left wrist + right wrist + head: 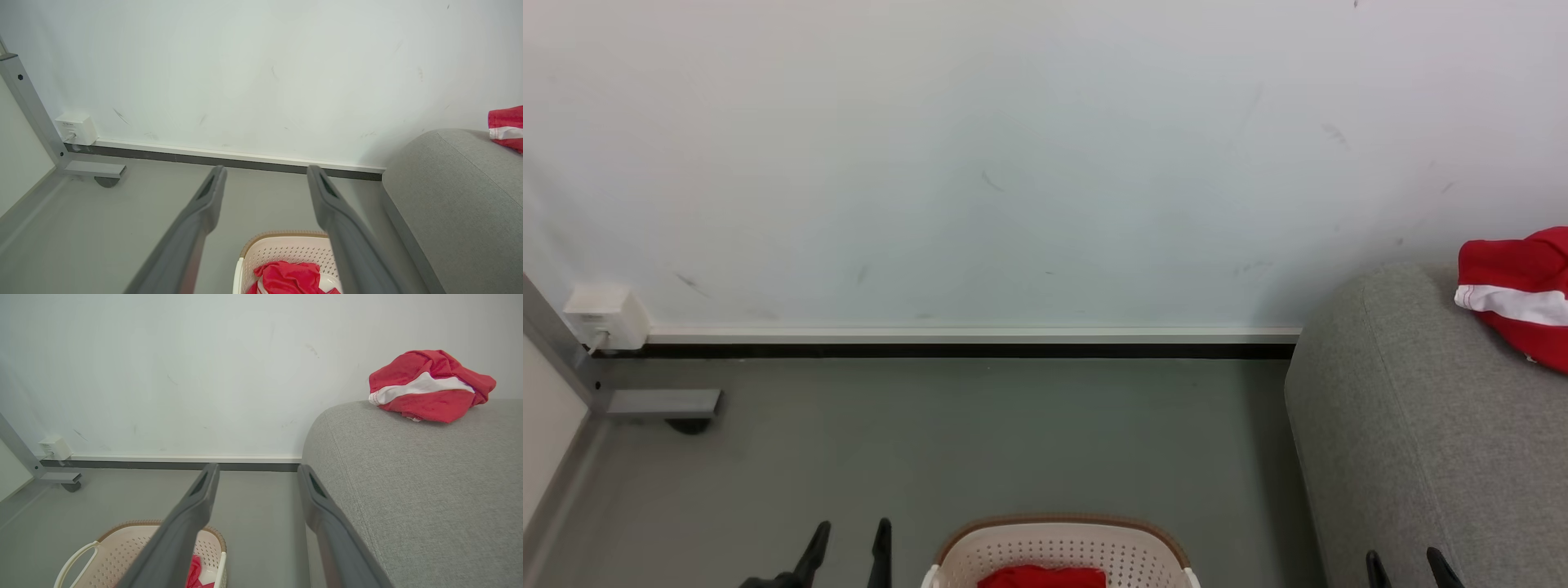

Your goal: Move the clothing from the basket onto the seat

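Roughly partway: one red garment (429, 404) lies on the seat (429, 490), more clothing (286, 277) sits in the basket (1062, 527) on the floor (972, 441), left end effector (854, 527) and right end effector (1405, 555) both spread wide, empty.

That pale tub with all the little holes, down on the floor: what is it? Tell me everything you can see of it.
It is a laundry basket, cream-white plastic by the look, its walls pierced with small holes, its rim trimmed in a brown woven-look band, with a white loop handle. It stands upright on the grey floor, apart from the grey sofa. Red clothing lies crumpled inside it.
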